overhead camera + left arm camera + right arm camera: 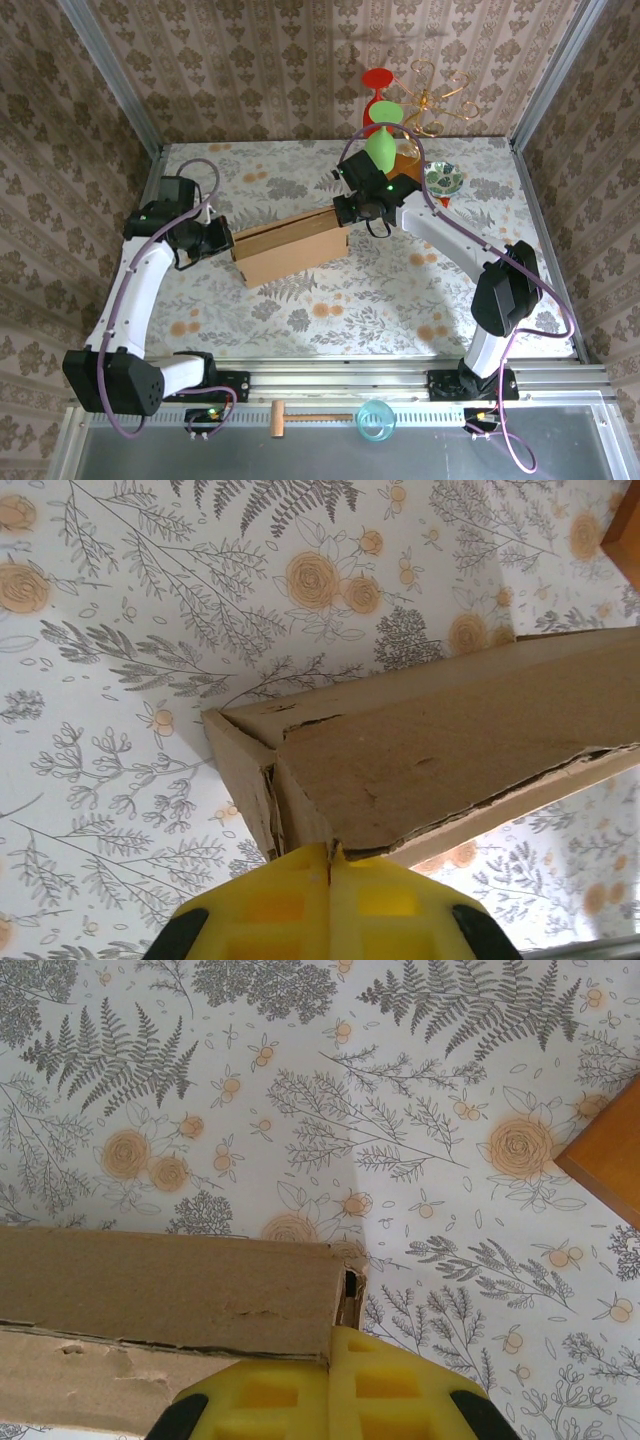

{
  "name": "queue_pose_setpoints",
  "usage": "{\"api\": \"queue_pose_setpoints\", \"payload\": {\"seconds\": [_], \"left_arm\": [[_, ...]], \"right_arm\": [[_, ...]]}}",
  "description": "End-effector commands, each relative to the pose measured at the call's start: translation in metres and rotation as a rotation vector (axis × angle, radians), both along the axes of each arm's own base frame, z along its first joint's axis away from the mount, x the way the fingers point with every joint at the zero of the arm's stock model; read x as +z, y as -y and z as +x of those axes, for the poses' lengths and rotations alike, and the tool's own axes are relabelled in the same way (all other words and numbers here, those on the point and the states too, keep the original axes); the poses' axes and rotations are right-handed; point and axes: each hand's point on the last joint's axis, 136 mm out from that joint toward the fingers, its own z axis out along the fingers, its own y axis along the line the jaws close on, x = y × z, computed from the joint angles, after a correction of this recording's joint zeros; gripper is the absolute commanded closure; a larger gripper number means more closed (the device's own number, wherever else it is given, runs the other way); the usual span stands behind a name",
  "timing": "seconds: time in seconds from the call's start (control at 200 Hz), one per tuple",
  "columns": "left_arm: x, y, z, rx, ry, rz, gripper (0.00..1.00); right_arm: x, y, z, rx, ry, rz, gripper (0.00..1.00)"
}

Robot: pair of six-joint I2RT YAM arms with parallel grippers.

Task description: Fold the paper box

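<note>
Box (290, 250) mid-desk (330, 310), lying slantwise between both arms. Plain brown corrugated board, matte, raw die-cut edges ragged at the creases. Likely light and stiff across panels, weak at the score lines; walls would crush or tear if pinched hard. Best held at the short ends, near corners.

Left gripper (222, 240) at the left end, right gripper (345, 210) at the right end. Yellow fingers (280, 905) on both closed, tips against cardboard; whether an edge is nipped, cannot tell.
</note>
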Motion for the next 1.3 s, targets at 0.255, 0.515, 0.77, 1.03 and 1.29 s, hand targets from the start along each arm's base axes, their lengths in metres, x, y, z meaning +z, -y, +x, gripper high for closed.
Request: {"api": "queue_pose_setpoints", "payload": {"seconds": [0.255,0.515,0.77,1.03,1.29], "left_arm": [[-0.008,0.002,-0.011,0.022,-0.069,-0.066,0.99],[-0.017,-0.001,-0.015,0.013,-0.037,-0.051,1.00],[-0.031,-0.003,-0.018,0.012,0.004,-0.047,1.00],[-0.041,-0.007,-0.023,0.007,0.005,-0.021,1.00],[-0.041,-0.009,-0.023,-0.003,0.013,0.004,1.00]], "right_arm": [[-0.026,0.009,-0.012,-0.023,-0.100,-0.070,1.00],[-0.024,0.008,-0.012,-0.017,-0.077,-0.045,1.00],[-0.028,0.003,-0.018,0.051,-0.017,-0.012,1.00],[-0.032,0.011,-0.025,0.062,0.005,-0.030,1.00],[0.003,0.011,-0.027,-0.006,-0.010,0.045,0.63]]}}
